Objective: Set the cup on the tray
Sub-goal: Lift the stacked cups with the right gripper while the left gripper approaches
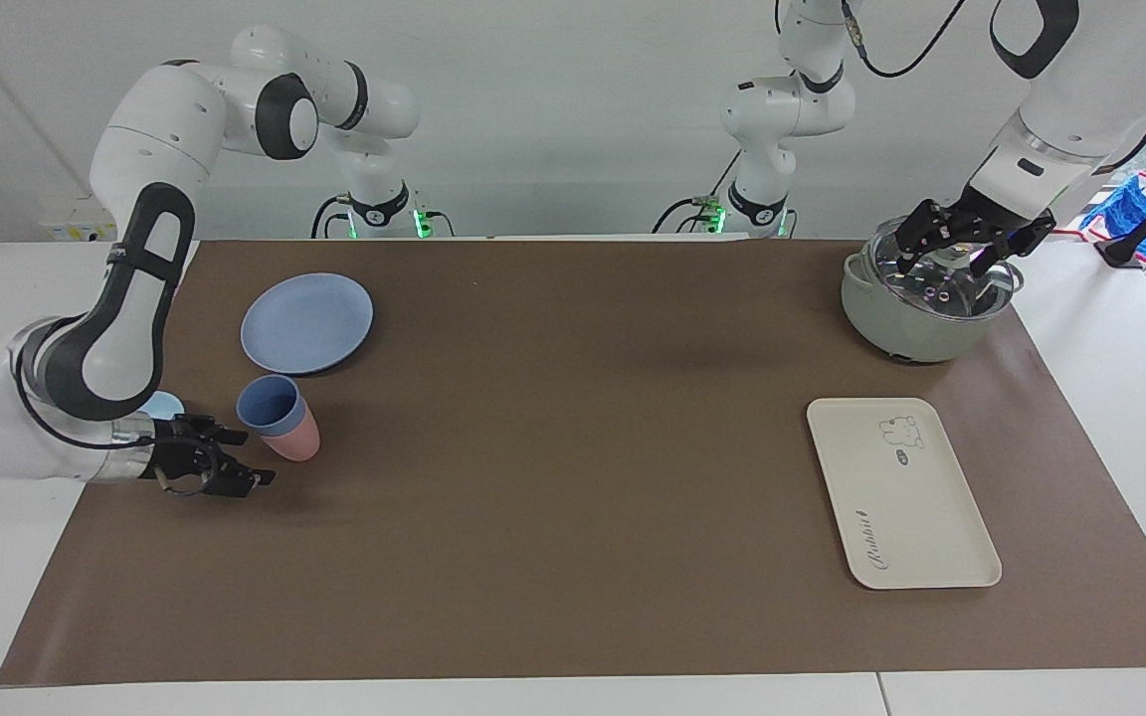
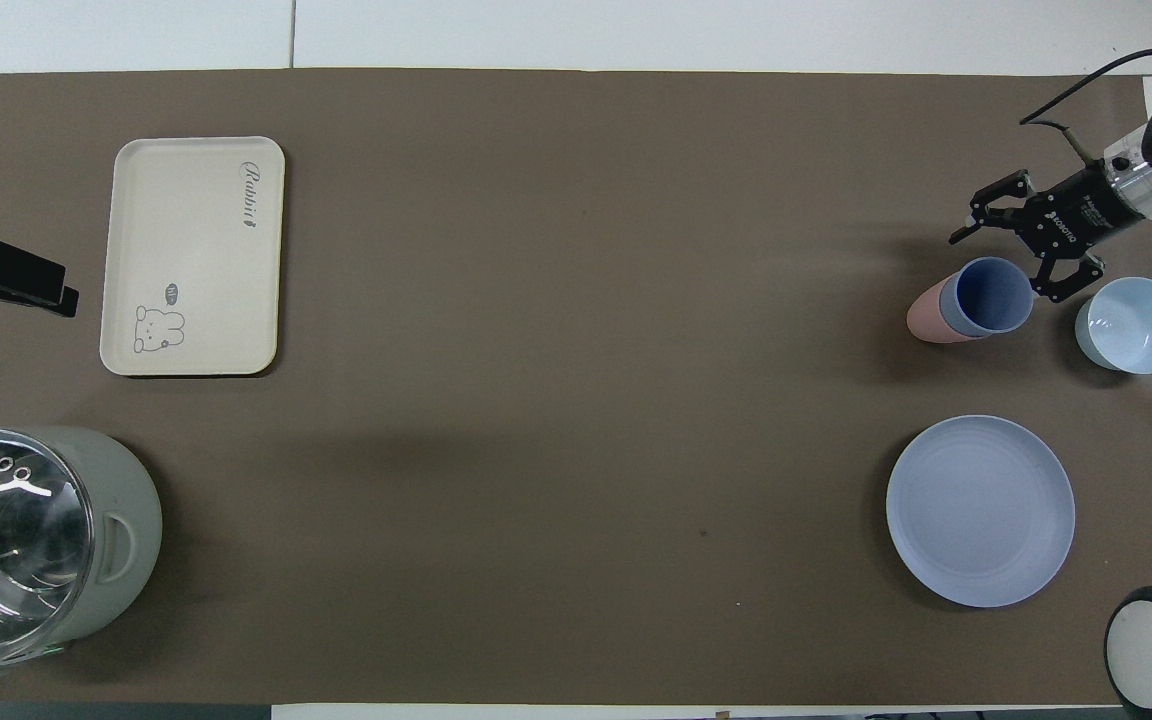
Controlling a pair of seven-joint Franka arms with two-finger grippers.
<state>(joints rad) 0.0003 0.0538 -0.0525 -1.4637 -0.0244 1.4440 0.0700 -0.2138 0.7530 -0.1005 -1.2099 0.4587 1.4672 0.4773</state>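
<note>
A: Reaching low from the side — the right gripper sits just beside the blue cup, fingers spread apart, nothing in them.

B: Why sideways and not from above?

A: My guess: the blue cup is nested in a pink tumbler and both look tilted, so a grip across the wall fits better than one down the mouth. Overhead, the right gripper overlaps the blue cup's rim, but the facing view shows it not yet around it.

B: Where's that stack?

A: At the right arm's end of the brown mat, beside a light-blue bowl, with a round blue plate nearer the robots.

B: And the tray?

A: The cream Rabbit tray lies well apart, toward the left arm's end, nothing on it — task is barely begun.

B: Left arm?

A: Waiting. The left gripper hangs high beside the cream tray, fingers apart, not clamped on anything I can see.

B: Risk?

A: Likely the pink tumbler comes up with the blue cup.
</note>
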